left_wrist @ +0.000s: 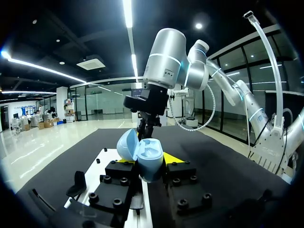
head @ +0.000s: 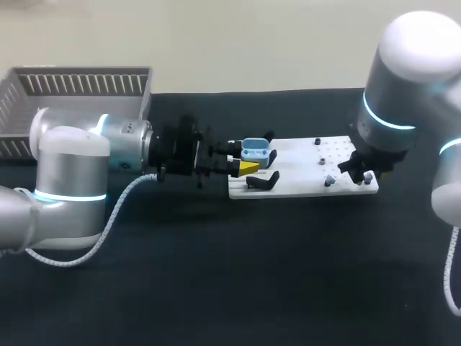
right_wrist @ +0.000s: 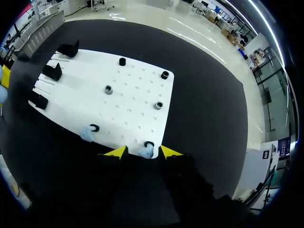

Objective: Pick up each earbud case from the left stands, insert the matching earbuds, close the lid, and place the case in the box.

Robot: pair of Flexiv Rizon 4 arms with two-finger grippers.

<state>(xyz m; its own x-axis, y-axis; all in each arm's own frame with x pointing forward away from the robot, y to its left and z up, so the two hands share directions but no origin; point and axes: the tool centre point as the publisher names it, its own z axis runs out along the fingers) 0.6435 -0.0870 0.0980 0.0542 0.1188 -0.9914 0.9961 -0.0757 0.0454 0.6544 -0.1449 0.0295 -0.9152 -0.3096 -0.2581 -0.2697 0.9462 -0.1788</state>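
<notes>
My L gripper (left_wrist: 145, 166) is clamped on the open light-blue case (left_wrist: 148, 156), lid flipped up, at the white board's (head: 299, 173) stand end; the box (head: 79, 83) sits well behind. R gripper (right_wrist: 144, 153) hangs over the board's near edge, fingers part open w/ one earbud (right_wrist: 146, 151) between the tips, not pinched. A 2nd earbud (right_wrist: 87, 134) is near it on the same edge.

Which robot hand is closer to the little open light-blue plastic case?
Left. The left gripper holds the open light-blue plastic case between its fingers. The right gripper is far off at the white board's other end, its tips either side of a small light-blue earbud.
</notes>
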